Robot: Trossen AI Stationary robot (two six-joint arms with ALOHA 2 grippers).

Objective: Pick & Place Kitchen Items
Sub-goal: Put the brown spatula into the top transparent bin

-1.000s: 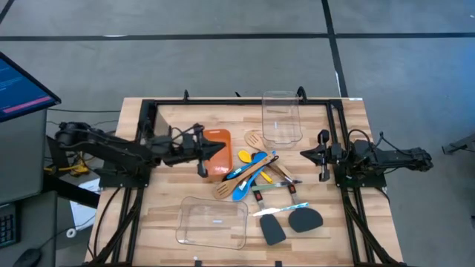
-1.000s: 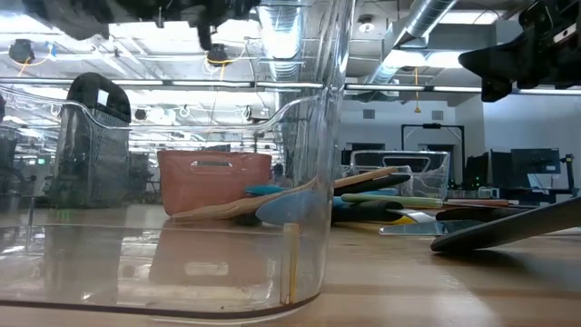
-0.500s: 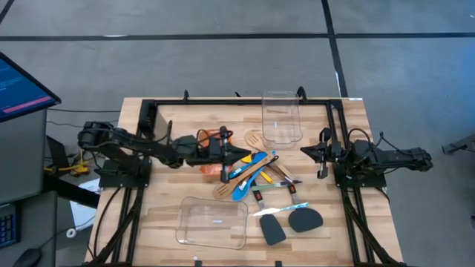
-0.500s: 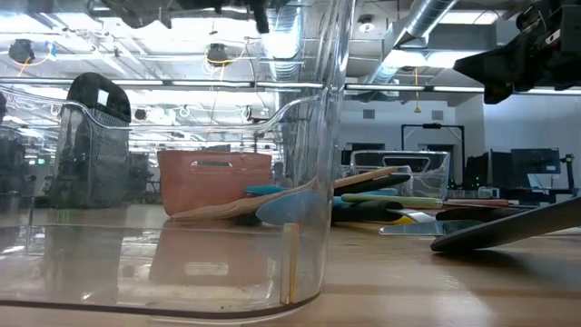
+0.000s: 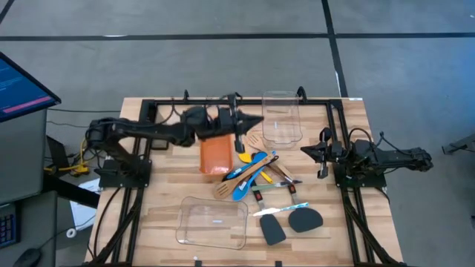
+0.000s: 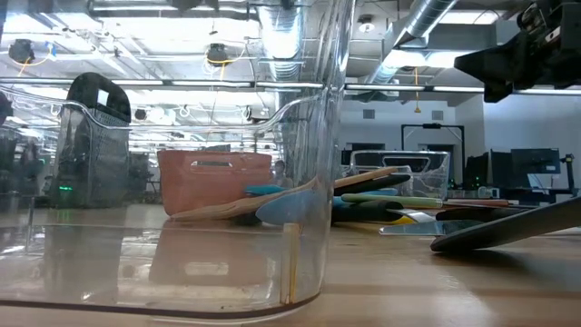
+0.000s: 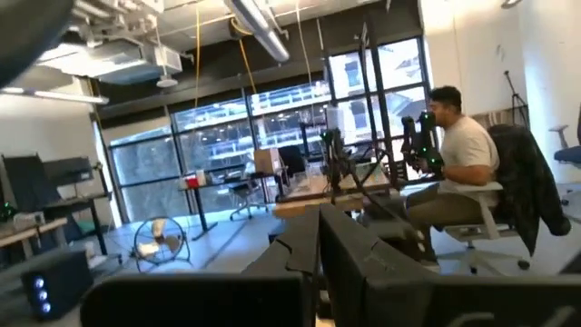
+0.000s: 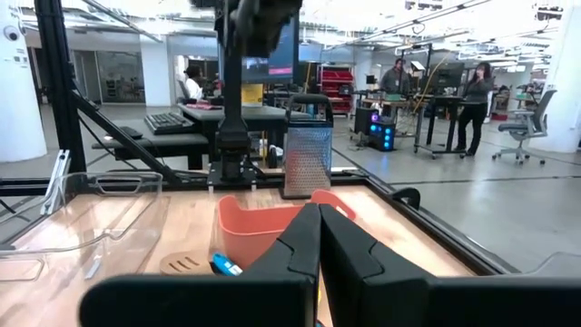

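The kitchen items lie in a loose heap [image 5: 256, 172] at the table's middle: wooden spoons, a slotted wooden turner [image 5: 254, 139], a blue spoon [image 5: 242, 189] and a yellow spoon [image 5: 244, 156]. Two black spatulas [image 5: 289, 224] lie flat nearer the front edge. My left gripper [image 5: 256, 121] is shut and empty. It hangs high over the table beyond the orange bin [image 5: 216, 154], and the left wrist view shows its shut fingers [image 7: 318, 250] against the room. My right gripper [image 5: 305, 153] rests shut and empty at the table's right side, pointing toward the heap.
One clear plastic container [image 5: 280, 119] stands at the far middle, just right of my left gripper. Another [image 5: 214, 222] lies at the near left and fills the low view. A metal grater [image 8: 307, 159] stands beyond the orange bin [image 8: 272, 232]. People sit and stand in the room behind.
My left gripper has risen and swung toward the table's right and far edges. It went from the orange bin's left side, across the bin, to high above the far middle, and rose out of the low view. It has stayed shut and empty.
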